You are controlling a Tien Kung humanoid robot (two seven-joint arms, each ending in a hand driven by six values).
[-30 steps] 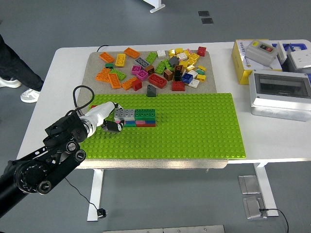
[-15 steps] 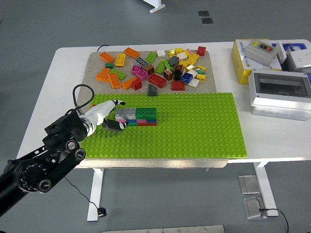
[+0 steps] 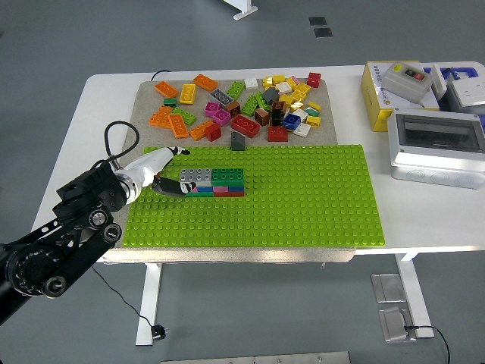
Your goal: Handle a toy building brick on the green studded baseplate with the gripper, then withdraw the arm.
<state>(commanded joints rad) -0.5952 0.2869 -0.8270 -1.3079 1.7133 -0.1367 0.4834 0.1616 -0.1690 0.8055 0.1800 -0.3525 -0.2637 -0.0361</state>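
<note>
On the green studded baseplate (image 3: 303, 197) stands a small block of stacked bricks (image 3: 213, 182): a grey brick and a green brick on top, with pink, blue and red layers under them. My left hand (image 3: 168, 173) sits just left of this stack, over the plate's left end. Its white and black fingers (image 3: 173, 186) are spread and hold nothing, the dark fingertips close to the grey brick's left end. The black left arm (image 3: 61, 246) comes in from the lower left. My right arm is out of view.
A pile of loose bricks (image 3: 242, 102) in several colours lies on the beige mat (image 3: 151, 95) behind the baseplate. A grey electrical box (image 3: 437, 145) and a yellow box (image 3: 379, 95) stand at the right.
My left hand and arm have moved a little up, beside the stack. The stacked bricks stay in place on the baseplate.
</note>
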